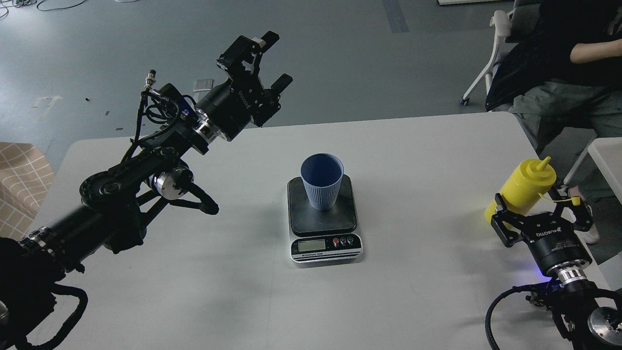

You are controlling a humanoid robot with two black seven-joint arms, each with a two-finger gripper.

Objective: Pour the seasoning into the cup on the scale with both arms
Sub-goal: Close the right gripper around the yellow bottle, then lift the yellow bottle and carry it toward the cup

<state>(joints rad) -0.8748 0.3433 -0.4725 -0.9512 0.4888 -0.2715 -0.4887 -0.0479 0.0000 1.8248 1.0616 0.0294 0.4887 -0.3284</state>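
On the white surface (418, 160), a blue cup (321, 181) stands on a scale (324, 218) between 2 black arms.

At the middle of the surface the scale lies flat with its display and 3 small buttons toward the camera, and the ribbed cup stands upright on its dark platform, open end up. Near the right edge the yellow bottle (524, 189) is tilted between the fingers of the right tool (539, 218), which sit on either side of its lower body; whether they press it I cannot tell. Its pointed nozzle leans right, its small tip cover dangling beside it. Well apart, the left tool (274, 61) hangs above the far left edge, fingers spread and holding nothing. A seated person (568, 78) is at the far right.
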